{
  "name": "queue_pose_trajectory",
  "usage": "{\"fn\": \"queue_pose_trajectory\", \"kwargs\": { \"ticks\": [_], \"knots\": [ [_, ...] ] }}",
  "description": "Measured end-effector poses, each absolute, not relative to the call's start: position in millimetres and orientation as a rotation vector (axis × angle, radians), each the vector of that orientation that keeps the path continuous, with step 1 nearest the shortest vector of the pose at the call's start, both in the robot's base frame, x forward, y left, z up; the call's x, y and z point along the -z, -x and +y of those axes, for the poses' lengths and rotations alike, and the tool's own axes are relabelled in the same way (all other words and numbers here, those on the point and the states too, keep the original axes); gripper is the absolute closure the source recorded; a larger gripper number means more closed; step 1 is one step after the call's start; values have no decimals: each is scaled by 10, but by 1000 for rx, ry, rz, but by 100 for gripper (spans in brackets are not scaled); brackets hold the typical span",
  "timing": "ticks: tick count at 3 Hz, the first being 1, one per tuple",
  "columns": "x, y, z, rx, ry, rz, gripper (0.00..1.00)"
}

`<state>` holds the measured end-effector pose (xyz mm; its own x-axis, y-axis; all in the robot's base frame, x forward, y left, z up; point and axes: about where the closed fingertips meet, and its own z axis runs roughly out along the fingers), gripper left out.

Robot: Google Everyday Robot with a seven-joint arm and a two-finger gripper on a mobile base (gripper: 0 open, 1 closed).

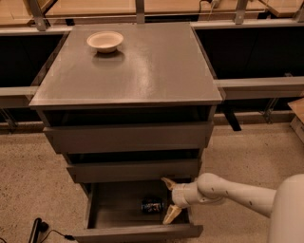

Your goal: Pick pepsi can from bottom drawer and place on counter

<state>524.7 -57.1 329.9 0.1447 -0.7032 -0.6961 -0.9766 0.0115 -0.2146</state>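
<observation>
The pepsi can point(152, 205) lies on its side on the floor of the open bottom drawer point(137, 231), right of the drawer's middle. My gripper point(169, 199) reaches in from the right, inside the drawer. Its two cream fingers are spread, one point(168, 182) above and one point(171, 214) below, just to the right of the can and not touching it. The counter point(142, 71) is the broad grey-brown top of the cabinet above.
A shallow cream bowl point(105, 41) stands at the counter's back left. The two upper drawers point(128, 137) are slightly open above my arm. Light wooden tables with metal legs point(139, 8) stand behind the cabinet. A black cable point(38, 228) lies on the floor at lower left.
</observation>
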Motion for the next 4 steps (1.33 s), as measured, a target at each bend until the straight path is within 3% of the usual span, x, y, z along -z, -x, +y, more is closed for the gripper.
{"fn": "queue_pose_trajectory", "kwargs": {
  "ticks": [1,2,4],
  "knots": [
    [-2892,-5357,-551,-452,1801,1673,2],
    [-2584,-5415,-550,-428,1826,1699,19],
    [-2253,-5571,-452,-438,1827,1665,28]
  ]
}}
